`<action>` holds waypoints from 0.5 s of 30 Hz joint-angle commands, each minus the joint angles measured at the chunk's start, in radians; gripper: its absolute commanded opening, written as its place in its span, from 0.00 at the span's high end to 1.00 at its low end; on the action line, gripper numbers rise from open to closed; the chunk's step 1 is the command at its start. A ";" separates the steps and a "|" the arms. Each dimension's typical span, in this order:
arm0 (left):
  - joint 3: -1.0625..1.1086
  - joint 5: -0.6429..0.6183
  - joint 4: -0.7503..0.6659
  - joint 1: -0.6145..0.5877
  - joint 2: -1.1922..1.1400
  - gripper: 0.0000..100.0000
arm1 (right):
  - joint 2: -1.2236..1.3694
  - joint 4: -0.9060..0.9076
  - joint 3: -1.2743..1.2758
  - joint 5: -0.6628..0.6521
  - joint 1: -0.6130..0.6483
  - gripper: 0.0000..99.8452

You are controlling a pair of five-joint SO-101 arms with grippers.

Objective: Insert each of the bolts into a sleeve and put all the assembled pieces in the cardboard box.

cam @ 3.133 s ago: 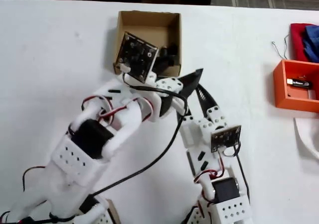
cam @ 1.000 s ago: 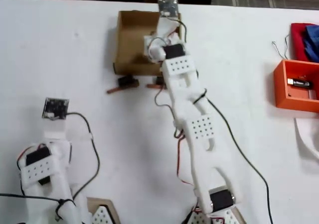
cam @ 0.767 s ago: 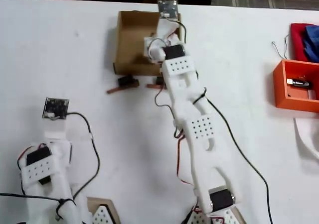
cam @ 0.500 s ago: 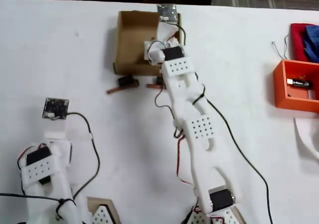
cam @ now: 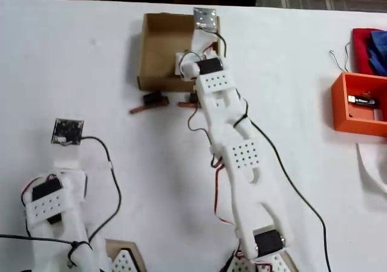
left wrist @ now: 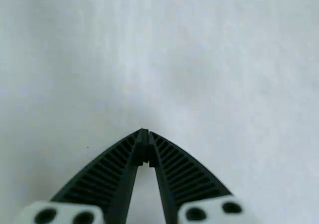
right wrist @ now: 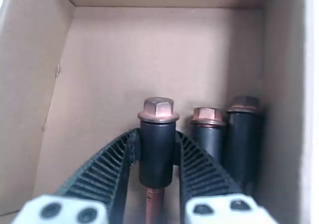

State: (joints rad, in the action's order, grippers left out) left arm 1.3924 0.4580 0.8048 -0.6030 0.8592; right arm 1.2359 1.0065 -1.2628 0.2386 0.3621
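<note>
Presently right tool (right wrist: pixel 157 135) grips a sleeved bolt (right wrist: pixel 157 157) in the box (right wrist: pixel 149 50); left tool (left wrist: pixel 143 135) clenched.

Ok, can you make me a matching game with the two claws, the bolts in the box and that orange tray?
1. left gripper
2. right gripper
3. two other copper bolts in black sleeves
4. orange plastic tray

A. far out on the robot's right of the white table
B. shut on a black sleeve with a copper bolt through it
C. shut on nothing, over bare table top
D. standing by a wall inside the brown cardboard box

Pairs: 1-C, 2-B, 3-D, 4-A.
</note>
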 commanded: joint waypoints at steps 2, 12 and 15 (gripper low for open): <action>-0.004 0.002 -0.014 -0.006 0.015 0.97 | -0.018 -0.019 0.008 0.011 0.008 0.98; -0.004 0.002 -0.014 -0.006 0.015 0.97 | 0.012 -0.005 0.008 0.017 0.007 0.94; -0.004 0.002 -0.014 -0.006 0.015 0.97 | 0.005 0.013 0.005 0.031 0.005 0.86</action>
State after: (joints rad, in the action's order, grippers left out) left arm 1.3924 0.4580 0.8048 -0.6030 0.8592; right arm 1.2528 1.0065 -1.2398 0.2493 0.3682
